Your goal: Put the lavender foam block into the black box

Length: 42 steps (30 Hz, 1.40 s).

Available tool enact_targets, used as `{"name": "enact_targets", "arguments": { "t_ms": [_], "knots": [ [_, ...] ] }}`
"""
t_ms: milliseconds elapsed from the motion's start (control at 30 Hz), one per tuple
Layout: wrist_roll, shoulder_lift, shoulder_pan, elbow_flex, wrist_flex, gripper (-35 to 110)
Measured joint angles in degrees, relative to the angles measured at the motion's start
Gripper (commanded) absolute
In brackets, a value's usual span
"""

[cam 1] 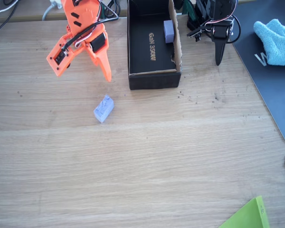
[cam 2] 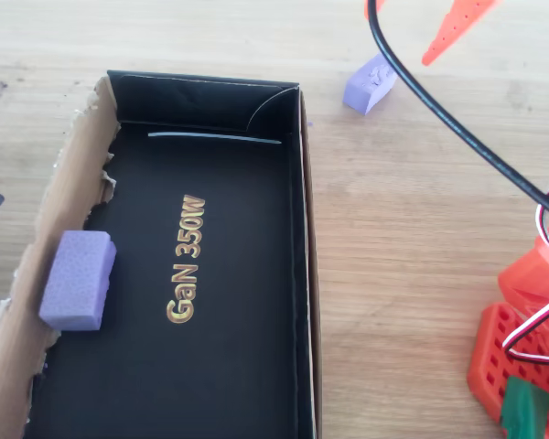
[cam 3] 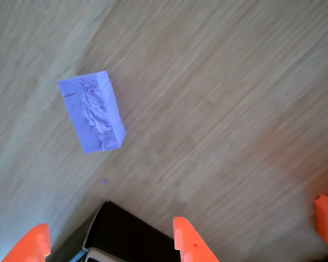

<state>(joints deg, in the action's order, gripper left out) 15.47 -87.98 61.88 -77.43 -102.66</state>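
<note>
Lavender foam block (cam 3: 92, 112) below spread (empty) fingers (cam 3: 190, 240)

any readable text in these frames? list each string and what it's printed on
"GaN 350W": gold lettering on the inside floor of the black box, sharp in the overhead view, smaller but legible in the fixed view.
A pale mark on the dark mat in the fixed view, partly under the blue cloth: too cut off to read.
No lettering on either foam block or the gripper.
</note>
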Motion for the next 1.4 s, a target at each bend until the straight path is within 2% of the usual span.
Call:
{"name": "enact_targets", "arguments": {
  "t_ms": [1033, 1400],
  "knots": [
    [-3.78, 12.13, 3.16, 0.26, 9.32, 27],
    [-5.01, 17.23, 4.04, 4.75, 9.49, 27]
  ]
}}
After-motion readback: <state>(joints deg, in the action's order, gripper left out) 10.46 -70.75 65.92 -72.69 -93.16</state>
